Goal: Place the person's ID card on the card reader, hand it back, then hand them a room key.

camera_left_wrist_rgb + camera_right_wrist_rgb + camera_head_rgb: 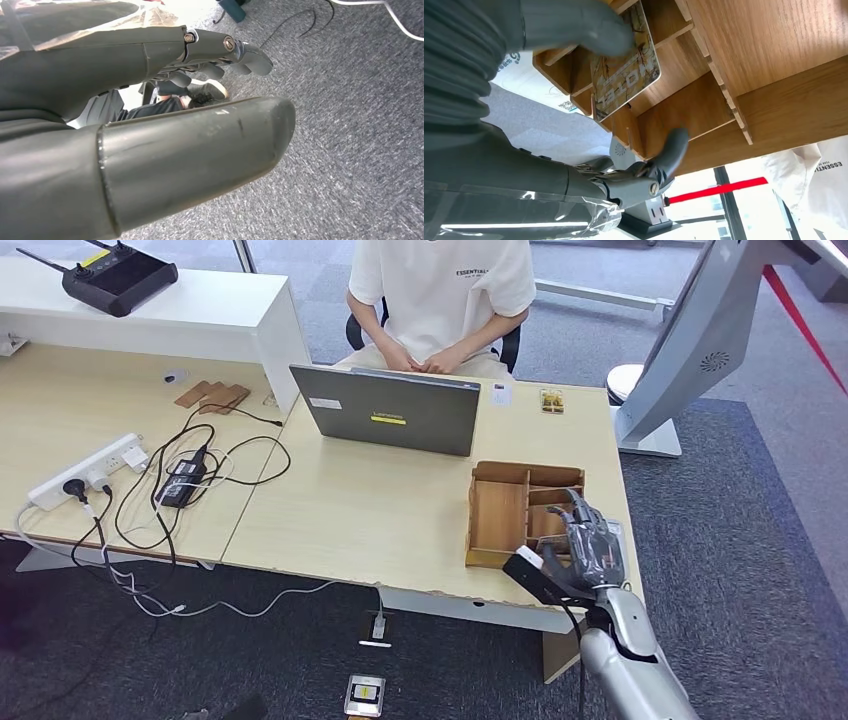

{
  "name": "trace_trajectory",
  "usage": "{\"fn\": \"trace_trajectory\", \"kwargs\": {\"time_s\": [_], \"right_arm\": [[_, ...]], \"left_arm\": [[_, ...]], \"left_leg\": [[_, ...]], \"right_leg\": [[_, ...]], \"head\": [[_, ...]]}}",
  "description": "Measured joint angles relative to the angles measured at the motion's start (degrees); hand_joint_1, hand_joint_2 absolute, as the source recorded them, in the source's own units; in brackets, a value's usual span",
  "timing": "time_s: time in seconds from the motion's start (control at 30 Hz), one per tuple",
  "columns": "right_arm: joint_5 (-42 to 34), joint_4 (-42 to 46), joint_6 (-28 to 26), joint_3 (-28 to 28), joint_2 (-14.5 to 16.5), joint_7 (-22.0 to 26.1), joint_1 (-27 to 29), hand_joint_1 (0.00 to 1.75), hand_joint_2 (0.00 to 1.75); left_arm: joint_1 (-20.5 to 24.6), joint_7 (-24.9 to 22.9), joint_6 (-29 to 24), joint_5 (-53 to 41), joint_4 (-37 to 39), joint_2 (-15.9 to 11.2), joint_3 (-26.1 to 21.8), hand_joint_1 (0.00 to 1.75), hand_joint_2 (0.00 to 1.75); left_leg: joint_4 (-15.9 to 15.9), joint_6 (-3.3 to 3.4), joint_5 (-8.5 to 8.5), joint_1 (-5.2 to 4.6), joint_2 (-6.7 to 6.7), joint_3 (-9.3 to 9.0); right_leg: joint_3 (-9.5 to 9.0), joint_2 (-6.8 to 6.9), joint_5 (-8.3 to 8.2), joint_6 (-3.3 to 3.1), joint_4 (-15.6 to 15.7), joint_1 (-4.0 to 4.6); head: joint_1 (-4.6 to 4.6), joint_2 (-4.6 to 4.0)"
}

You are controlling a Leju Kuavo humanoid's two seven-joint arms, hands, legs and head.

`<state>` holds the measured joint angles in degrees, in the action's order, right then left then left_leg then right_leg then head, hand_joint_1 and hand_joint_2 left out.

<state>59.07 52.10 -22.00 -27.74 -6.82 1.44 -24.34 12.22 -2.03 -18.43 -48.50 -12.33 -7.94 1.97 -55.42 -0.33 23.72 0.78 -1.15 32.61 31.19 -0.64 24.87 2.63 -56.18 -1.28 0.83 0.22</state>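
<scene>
Now, from the head view I see my right hand [592, 540] over the near right part of the light wooden tabletop [380, 510], reaching into the open wooden divided box [505, 505]. A person in a pale T-shirt [440, 290] sits at the far side behind a grey laptop [390, 408], and a small patterned card [551, 400] lies flat on the tabletop to the laptop's right.

In the left wrist view my left hand [150, 125] hangs over grey carpet [350, 150]; its fingers [250, 55] are stretched out apart from the thumb and hold nothing.

In the right wrist view the thumb lies on the face of a gold-patterned room key card printed "HOTEL" [626, 70], standing in a slot of the box. The fingers [669, 150] are in the open in front of the compartments, apart from the card, so I cannot tell whether it is truly held.

I judge the step to be picking out the key. To do it well I would bring the fingers behind the card opposite the thumb, then draw it out along the slot without twisting. Its long axis seems to run out of the slot toward the opening, its face parallel to the dividers.
</scene>
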Motion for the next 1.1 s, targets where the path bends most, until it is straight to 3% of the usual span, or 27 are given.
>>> {"fn": "trace_trajectory", "kwargs": {"time_s": [0.8,0.83,0.97,1.03,1.1], "right_arm": [[0.1,-1.0,-0.8,0.5,-0.1,0.8,-0.2,0.00,1.75],[0.1,-1.1,-0.5,0.5,-0.1,0.8,-0.2,0.06,1.75],[0.3,-1.1,1.3,0.5,-0.5,0.9,-0.3,1.64,1.75],[0.3,-1.0,2.9,0.5,-0.8,0.9,-0.3,1.71,1.75],[0.3,-0.7,4.6,0.5,-1.2,0.9,-0.3,1.67,1.75]], "left_arm": [[0.0,0.0,0.0,0.0,0.0,0.1,0.0,0.00,0.00],[0.1,0.0,0.0,0.0,0.0,0.1,0.0,0.00,0.00],[0.1,-0.2,0.0,-0.1,0.0,0.1,0.0,0.00,0.00],[0.1,-0.2,0.0,0.0,0.0,0.1,0.0,0.00,0.00],[0.1,-0.2,0.0,0.0,0.0,0.1,0.0,0.00,0.00]], "left_leg": [[0.0,0.00,0.01,0.00,0.00,-0.01],[0.0,-0.01,0.01,0.00,0.01,-0.01],[0.0,-0.01,0.01,0.00,0.01,-0.01],[0.0,-0.01,0.01,0.00,0.01,-0.01],[0.0,0.00,0.01,0.00,0.01,0.00]], "right_leg": [[0.00,0.00,0.00,-0.01,0.0,0.00],[0.00,0.00,0.01,-0.01,0.0,0.00],[0.00,0.00,0.01,-0.01,0.0,0.00],[0.00,0.00,0.01,-0.01,0.0,0.00],[-0.01,0.00,0.00,-0.01,0.0,0.00]], "head": [[0.01,0.00],[0.01,0.00],[0.00,0.00],[0.00,0.00],[0.00,0.00]]}}
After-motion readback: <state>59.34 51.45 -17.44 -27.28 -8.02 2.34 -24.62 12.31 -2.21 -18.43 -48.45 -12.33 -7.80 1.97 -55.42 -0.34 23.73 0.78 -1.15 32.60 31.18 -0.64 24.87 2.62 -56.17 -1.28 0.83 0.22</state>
